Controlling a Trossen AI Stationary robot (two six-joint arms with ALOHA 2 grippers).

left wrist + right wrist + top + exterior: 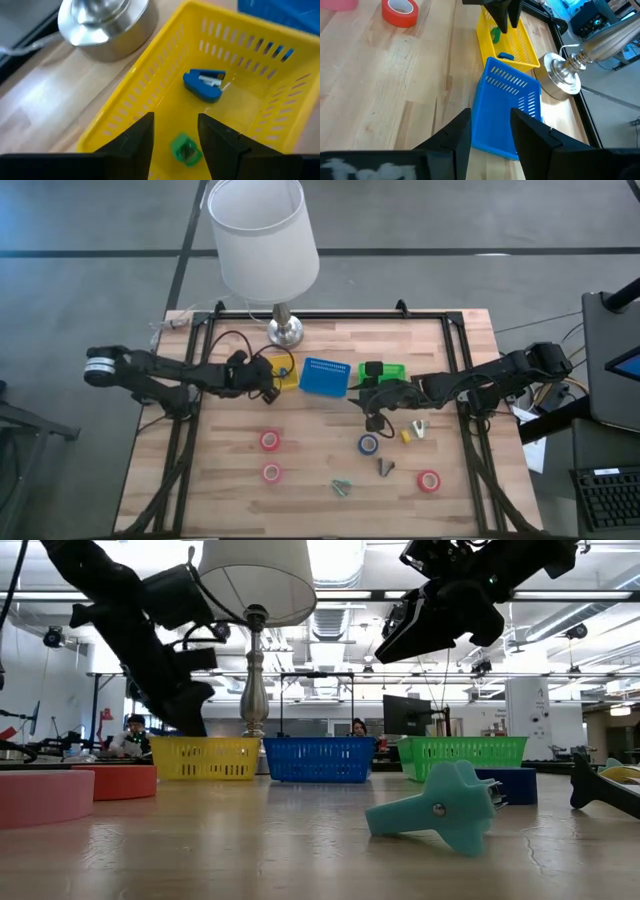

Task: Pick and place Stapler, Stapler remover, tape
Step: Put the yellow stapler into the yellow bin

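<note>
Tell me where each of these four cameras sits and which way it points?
High: above, facing straight down; both arms reach over the table.
Low: at tabletop height, facing across into the room; arms hang from above.
Left wrist: on the left arm, facing into the yellow basket, left gripper open.
Right wrist: on the right arm, facing the blue basket, right gripper open.
Shared: both wrist views show the yellow basket.

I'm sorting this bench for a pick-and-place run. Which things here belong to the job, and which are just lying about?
Job:
red tapes
blue tape
blue stapler and green piece in the yellow tray
blue tray
green tray

Lying about:
lamp
</note>
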